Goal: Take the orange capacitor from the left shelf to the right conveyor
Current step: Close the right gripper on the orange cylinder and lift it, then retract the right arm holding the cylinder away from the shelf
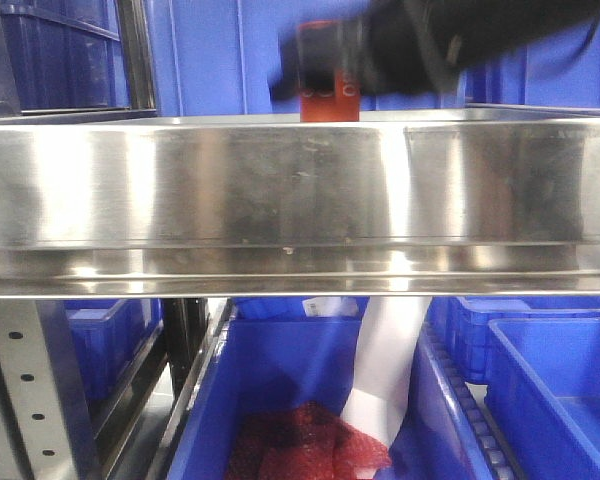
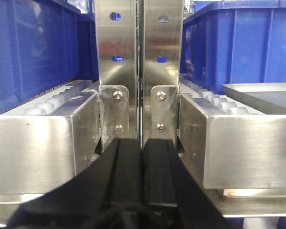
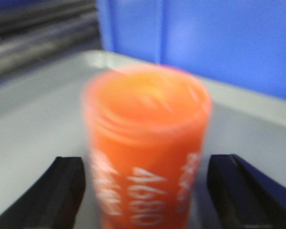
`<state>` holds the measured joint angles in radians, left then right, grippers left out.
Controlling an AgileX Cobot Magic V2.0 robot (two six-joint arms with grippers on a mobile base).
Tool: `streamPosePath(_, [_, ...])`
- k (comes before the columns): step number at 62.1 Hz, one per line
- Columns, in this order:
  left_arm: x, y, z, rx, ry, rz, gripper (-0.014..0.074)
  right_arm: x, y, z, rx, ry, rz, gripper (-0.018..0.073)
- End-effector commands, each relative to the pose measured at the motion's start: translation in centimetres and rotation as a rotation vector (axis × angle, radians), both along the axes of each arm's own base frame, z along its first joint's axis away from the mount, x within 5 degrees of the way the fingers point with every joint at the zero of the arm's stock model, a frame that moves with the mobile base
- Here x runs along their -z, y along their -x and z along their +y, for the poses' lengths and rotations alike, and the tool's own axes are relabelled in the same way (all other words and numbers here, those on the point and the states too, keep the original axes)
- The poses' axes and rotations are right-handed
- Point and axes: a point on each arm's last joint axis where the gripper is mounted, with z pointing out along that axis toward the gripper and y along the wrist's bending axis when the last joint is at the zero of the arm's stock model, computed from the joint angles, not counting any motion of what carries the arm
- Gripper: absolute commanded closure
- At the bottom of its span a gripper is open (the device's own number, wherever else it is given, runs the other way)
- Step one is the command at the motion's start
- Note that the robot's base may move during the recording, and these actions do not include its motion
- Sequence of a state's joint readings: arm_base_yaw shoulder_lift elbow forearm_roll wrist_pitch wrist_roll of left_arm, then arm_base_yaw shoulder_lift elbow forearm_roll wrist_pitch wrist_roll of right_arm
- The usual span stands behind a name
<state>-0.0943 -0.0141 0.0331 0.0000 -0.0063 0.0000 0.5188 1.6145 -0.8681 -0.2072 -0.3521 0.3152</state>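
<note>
- Surface: the left shelf [image 1: 300, 190] puts its steel rim across your front view, with blue bins [image 1: 550, 370] behind and below that rim.
- Orange capacitor [image 3: 145, 148]: upright on a grey tray [image 3: 33, 124], just behind the rim.
- Right gripper [image 3: 145, 191]: jaws wide, straddling the capacitor. Blur hides any contact.
- Left gripper [image 2: 143, 148]: jaws pressed together, empty, facing the shelf's uprights [image 2: 117, 57].
</note>
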Motion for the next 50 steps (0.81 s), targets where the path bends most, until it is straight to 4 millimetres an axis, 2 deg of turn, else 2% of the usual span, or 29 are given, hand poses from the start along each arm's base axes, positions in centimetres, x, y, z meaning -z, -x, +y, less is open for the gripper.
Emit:
streamPosePath(1, [-1.0,0.0,0.0,0.002,0.013,-0.081,0.0701,-3.2,-0.5,0.2,-0.009,-0.110,-0.153,0.0073])
streamPosePath(2, [-1.0,0.0,0.0,0.002,0.013,-0.081,0.0701,-3.3,-0.5,0.2,-0.011,-0.116,-0.160,0.0115])
streamPosePath(4, [-1.0,0.0,0.0,0.002,0.013,-0.081,0.0701,-3.4,-0.5,0.2,-0.013,-0.123,-0.171,0.0249])
streamPosePath(5, [-1.0,0.0,0.0,0.002,0.013,-0.081,0.0701,-3.4,-0.4,0.2,-0.014,-0.126,-0.175,0.0344])
streamPosePath(8, [-1.0,0.0,0.0,0.002,0.013,-0.081,0.0701,-3.7,-0.4,0.2,-0.015,-0.134,-0.186,0.0533])
streamPosePath(13, [-1.0,0.0,0.0,0.002,0.013,-0.081,0.0701,-4.3,-0.3,0.2,-0.016,-0.161,-0.215,0.0465])
streamPosePath(17, [-1.0,0.0,0.0,0.002,0.013,-0.081,0.0701,-5.0,0.0,0.1,-0.020,-0.176,-0.239,0.0512])
streamPosePath(31, [-1.0,0.0,0.0,0.002,0.013,-0.081,0.0701,-8.5,2.5,-1.2,-0.011,-0.160,-0.251,0.0505])
streamPosePath(39, [-1.0,0.0,0.0,0.002,0.013,-0.081,0.0701,-10.9,5.9,-2.2,-0.047,-0.095,-0.277,0.0505])
streamPosePath(50, [-1.0,0.0,0.0,0.002,0.013,-0.081,0.0701,-12.0,11.1,-4.8,-0.060,-0.082,-0.309,0.0501])
